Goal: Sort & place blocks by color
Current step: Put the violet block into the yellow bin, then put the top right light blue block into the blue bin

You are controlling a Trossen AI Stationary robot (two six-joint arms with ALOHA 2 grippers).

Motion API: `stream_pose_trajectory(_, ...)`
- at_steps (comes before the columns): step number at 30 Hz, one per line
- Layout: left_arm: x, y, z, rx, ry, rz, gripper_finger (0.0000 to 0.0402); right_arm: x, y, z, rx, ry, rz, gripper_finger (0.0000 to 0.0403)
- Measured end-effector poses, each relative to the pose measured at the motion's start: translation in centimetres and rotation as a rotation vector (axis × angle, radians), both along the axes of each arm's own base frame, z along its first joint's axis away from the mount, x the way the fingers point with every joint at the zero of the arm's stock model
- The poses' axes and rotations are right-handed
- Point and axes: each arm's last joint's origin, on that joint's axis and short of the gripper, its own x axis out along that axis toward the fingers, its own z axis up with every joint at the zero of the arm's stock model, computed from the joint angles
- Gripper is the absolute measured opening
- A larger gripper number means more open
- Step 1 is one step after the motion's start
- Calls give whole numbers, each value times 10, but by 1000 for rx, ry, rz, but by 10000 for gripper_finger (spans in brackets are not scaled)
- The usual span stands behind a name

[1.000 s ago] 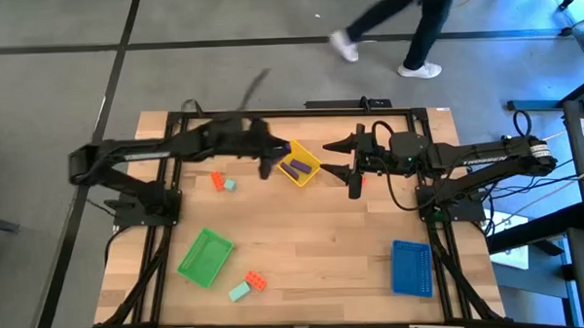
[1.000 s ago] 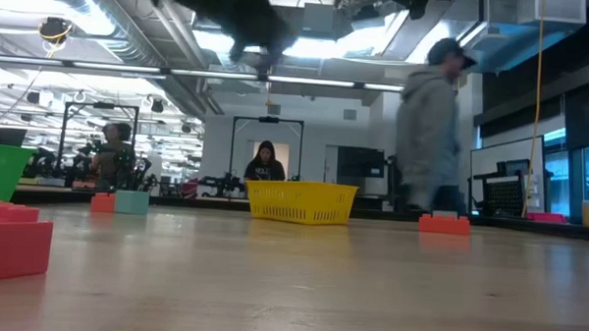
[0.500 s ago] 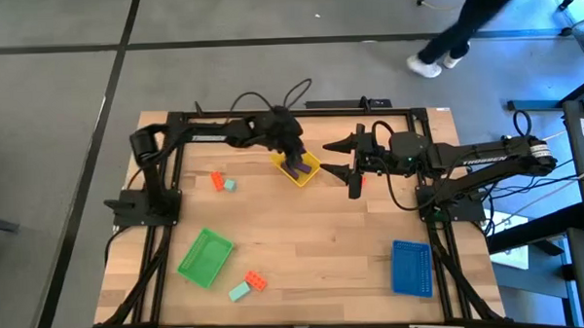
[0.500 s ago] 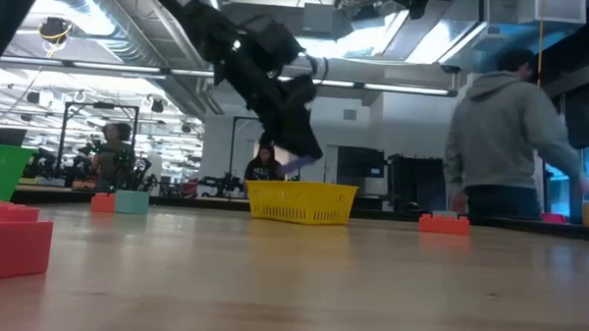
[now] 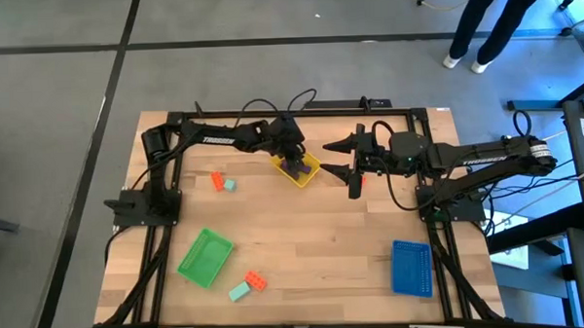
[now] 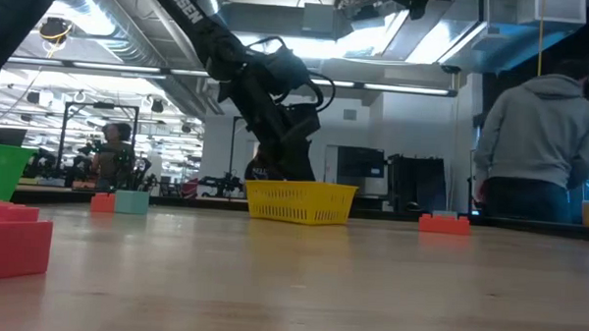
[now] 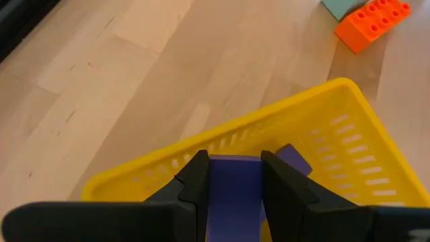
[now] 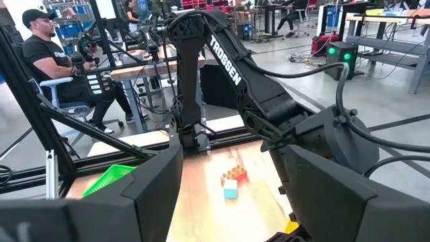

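Left wrist view shows your left tool (image 7: 234,176) pinching a purple block (image 7: 234,191) low over the yellow tray (image 7: 339,124), presumably because purples collect there, while your right tool (image 5: 353,166), fingers spread, idles right of centre above the bench (image 5: 305,246).

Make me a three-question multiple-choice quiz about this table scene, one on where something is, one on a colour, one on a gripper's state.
1. Where is the left gripper?
A. over the yellow tray
B. over the green tray
C. over the blue tray

2. What colour is the block between its fingers?
A. orange
B. teal
C. purple

3. How are the right gripper's fingers?
A. shut on a block
B. open, holding nothing
C. shut on a tray

Key: 1 A, the left gripper hangs over the yellow tray. 2 C, the purple block sits between the fingers. 3 B, the right gripper is spread with nothing in it.
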Motion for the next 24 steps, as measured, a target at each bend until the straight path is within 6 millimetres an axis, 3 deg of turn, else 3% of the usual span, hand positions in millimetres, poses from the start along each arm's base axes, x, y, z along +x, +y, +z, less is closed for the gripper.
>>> stream_pose_trajectory(8,-1,0,-2,-16,13,19,157,0,0,0,1,0,0,265)
stream_pose_trajectory(16,-3,0,3,-22,2,12,185,0,0,0,1,0,0,265)
stream_pose_trajectory(20,-12,4,30,-3,-51,25,188,0,0,0,2,-5,0,265)
stream_pose_trajectory(24,-32,7,78,21,-166,25,188,0,0,2,2,-18,-1,265)
